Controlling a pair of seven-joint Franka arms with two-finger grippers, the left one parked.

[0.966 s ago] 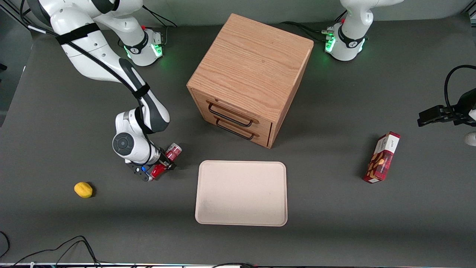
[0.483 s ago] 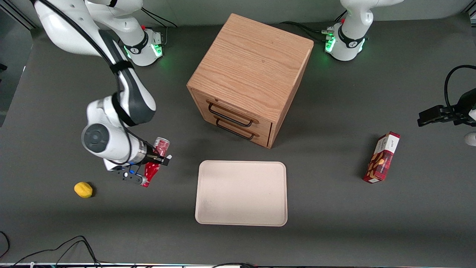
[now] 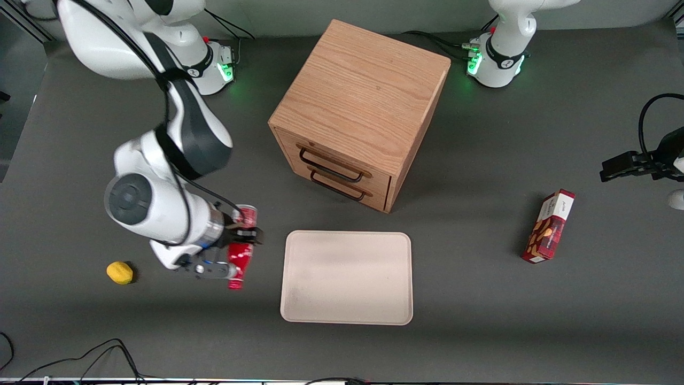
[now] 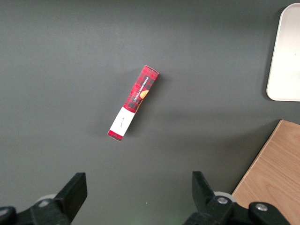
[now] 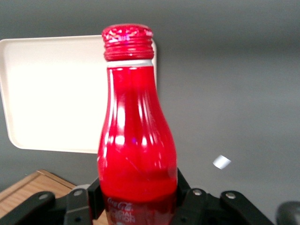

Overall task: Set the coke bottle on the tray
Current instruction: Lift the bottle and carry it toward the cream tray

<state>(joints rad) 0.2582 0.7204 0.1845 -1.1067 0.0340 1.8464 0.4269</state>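
Observation:
My right gripper [image 3: 239,243] is shut on the coke bottle [image 3: 239,259], a small red contoured bottle with a red cap, and holds it above the table beside the tray, on the working arm's side. The bottle lies roughly level, its cap end nearer the front camera. In the right wrist view the bottle [image 5: 136,136] fills the middle, clamped at its base between the two black fingers [image 5: 96,194]. The tray [image 3: 347,276] is a pale beige rectangle with rounded corners, nearer the front camera than the cabinet. It also shows in the right wrist view [image 5: 51,93].
A wooden drawer cabinet [image 3: 359,109] stands mid-table with both drawers shut. A yellow lemon [image 3: 119,272] lies toward the working arm's end. A red snack box [image 3: 549,225] lies toward the parked arm's end, also seen in the left wrist view [image 4: 133,101].
My right gripper has lifted the coke bottle off the table and carried it closer to the tray and nearer the front camera. The bottle has turned so that its cap points toward the camera.

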